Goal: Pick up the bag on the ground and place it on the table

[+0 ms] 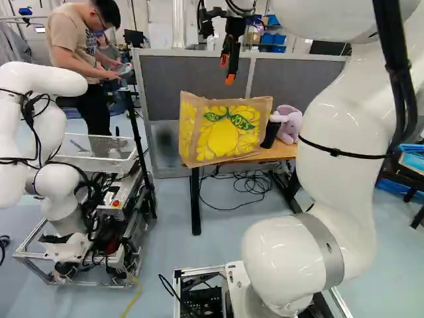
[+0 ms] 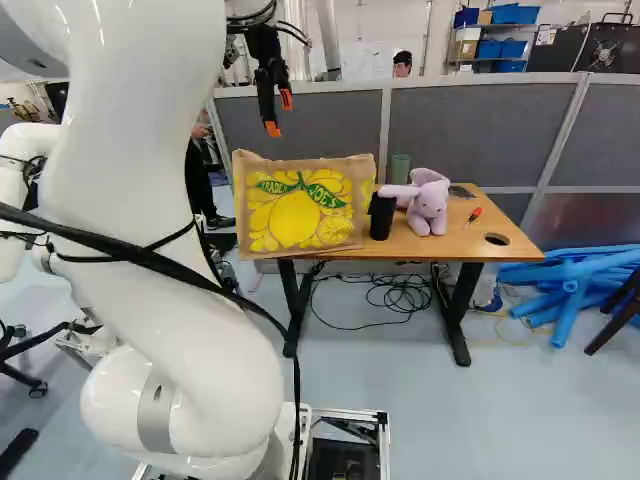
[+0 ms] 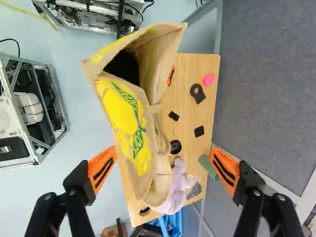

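**Bag on table, my fingers wide apart**

The bag (image 2: pixel 295 210) is on the table (image 2: pixel 470 242), partly overhanging its edge, near the plush toy (image 2: pixel 428 205). My gripper (image 2: pixel 279 114) hangs above, well apart from the bag, with nothing clamped.

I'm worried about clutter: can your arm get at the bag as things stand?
Probably yes: the open fingers hang above the bag, and nothing visible blocks the way down to its rim.

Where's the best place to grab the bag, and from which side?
Probably the upper rim of the bag, from above: it stands roughly upright, mouth up, below the open gripper, and that edge looks thin enough to pinch.
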You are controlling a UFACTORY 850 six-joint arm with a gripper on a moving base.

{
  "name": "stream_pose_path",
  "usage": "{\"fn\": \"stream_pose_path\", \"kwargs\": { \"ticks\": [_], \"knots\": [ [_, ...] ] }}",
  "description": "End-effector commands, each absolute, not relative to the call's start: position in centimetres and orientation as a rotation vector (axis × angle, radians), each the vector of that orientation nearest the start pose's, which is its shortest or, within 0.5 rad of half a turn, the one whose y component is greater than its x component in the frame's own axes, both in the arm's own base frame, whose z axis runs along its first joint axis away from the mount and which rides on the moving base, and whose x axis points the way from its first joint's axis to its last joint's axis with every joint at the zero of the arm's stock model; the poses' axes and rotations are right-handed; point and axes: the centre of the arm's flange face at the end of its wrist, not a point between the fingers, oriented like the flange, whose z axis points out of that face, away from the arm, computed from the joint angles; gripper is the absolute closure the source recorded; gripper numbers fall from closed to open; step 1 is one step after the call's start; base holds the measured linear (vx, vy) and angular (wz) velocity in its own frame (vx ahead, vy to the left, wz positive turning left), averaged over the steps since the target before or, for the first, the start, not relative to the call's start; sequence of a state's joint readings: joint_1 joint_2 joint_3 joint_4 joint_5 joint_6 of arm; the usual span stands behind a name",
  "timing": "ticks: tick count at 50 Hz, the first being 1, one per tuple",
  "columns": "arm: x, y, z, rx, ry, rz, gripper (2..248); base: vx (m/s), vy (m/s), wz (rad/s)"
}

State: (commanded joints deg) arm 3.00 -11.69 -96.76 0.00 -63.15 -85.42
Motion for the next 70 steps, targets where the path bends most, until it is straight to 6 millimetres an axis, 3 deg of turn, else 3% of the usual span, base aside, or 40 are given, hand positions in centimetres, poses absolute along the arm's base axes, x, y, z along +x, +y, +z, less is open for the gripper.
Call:
{"fn": "stream_pose_path", "kwargs": {
  "ticks": [70],
  "knots": [
    [54.92,2.88,77.52,-2.406,-2.341,-0.489,3,-0.037,-0.003,0.002]
  ]
}}
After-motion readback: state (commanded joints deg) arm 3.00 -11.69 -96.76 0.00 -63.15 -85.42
